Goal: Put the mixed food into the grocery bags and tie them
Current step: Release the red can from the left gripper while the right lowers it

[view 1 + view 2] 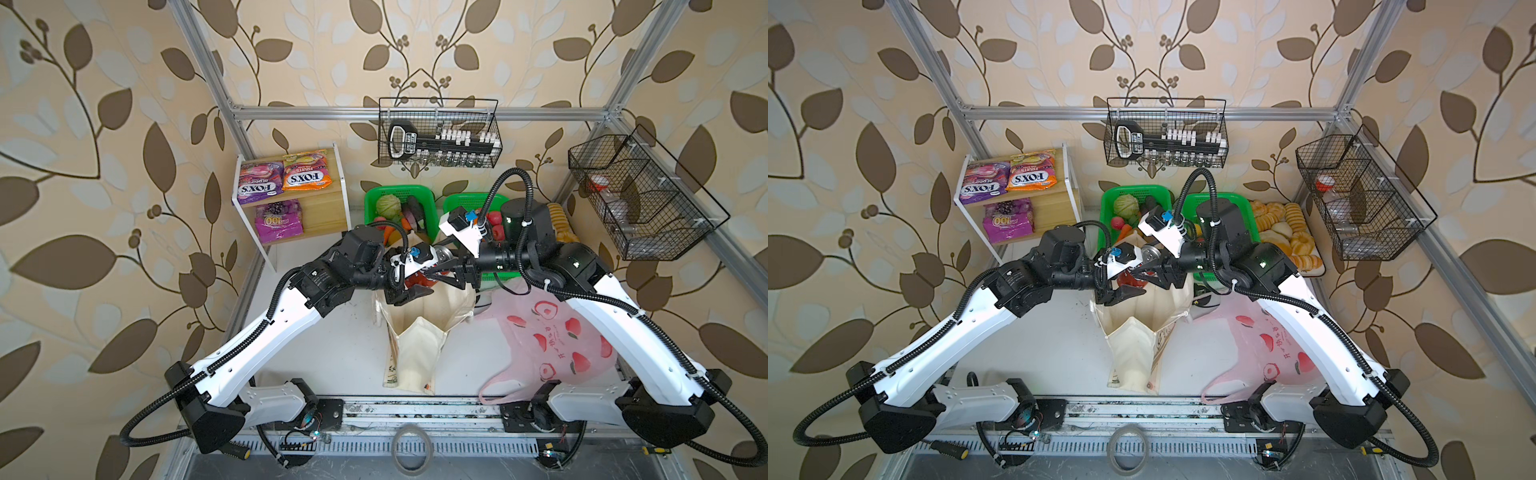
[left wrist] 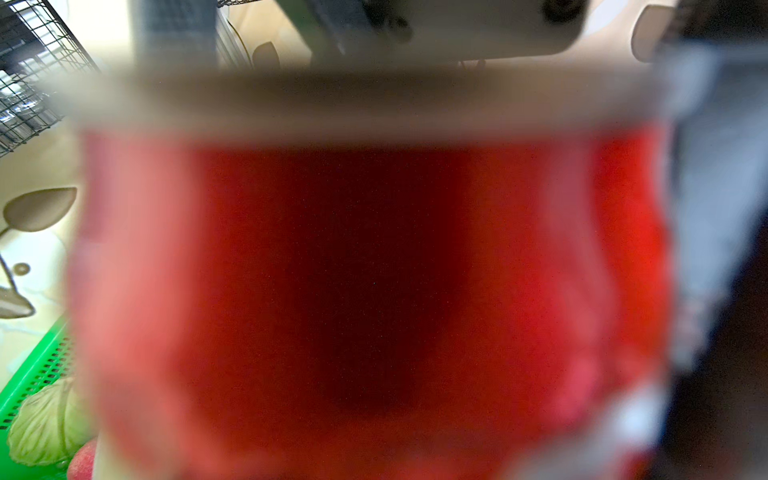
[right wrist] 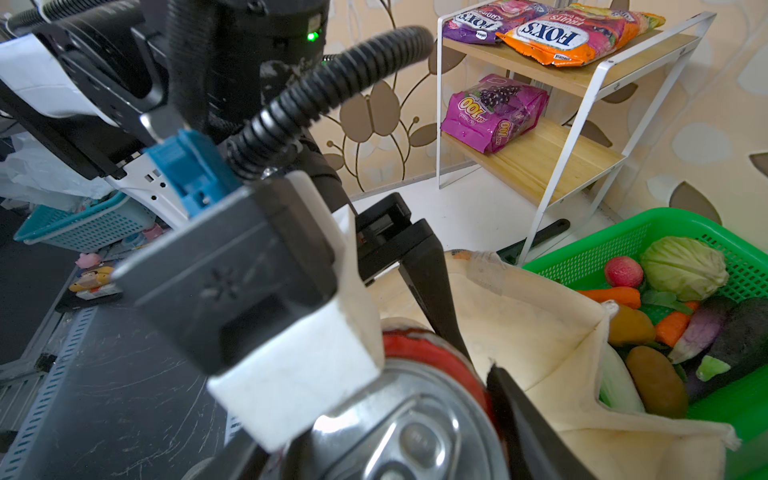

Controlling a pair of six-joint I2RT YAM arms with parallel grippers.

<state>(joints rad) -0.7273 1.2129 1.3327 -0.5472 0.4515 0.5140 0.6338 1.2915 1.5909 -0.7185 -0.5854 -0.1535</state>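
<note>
Hanging tilted over the open mouth of the cream canvas tote (image 1: 419, 345): red soda can (image 3: 399, 415), cylindrical, glossy red wall, silver pull-tab top.
Clamped across the wall by the left gripper (image 1: 1130, 283). Flanked by the right gripper (image 1: 446, 277), one black finger against the rim; hold there impossible to judge.
Tote: soft creased cloth, slumped on the white table (image 1: 332, 353).
Just beside the tote, toward the right arm: pink peach-print bag (image 1: 552, 345), thin translucent film, crumpled flat.
Behind the tote, perforated plastic:
- green basket by the shelf (image 1: 399, 189), holding green cabbage (image 1: 388, 204), two brown potatoes (image 3: 656, 386), carrots (image 3: 611, 296), aubergine (image 3: 744, 332);
- second green basket (image 1: 465, 199), holding red tomato (image 1: 494, 218), partly hidden behind the right arm.

On the two-tier wood-and-white-metal shelf (image 1: 332, 199): orange FOX'S packet (image 1: 305, 178) beside purple FOX'S packet (image 1: 259, 183) above; purple "100" grape packet (image 1: 277, 222) below. All shiny foil.
Golden bread loaves (image 1: 1287, 232) just beside the second basket.
</note>
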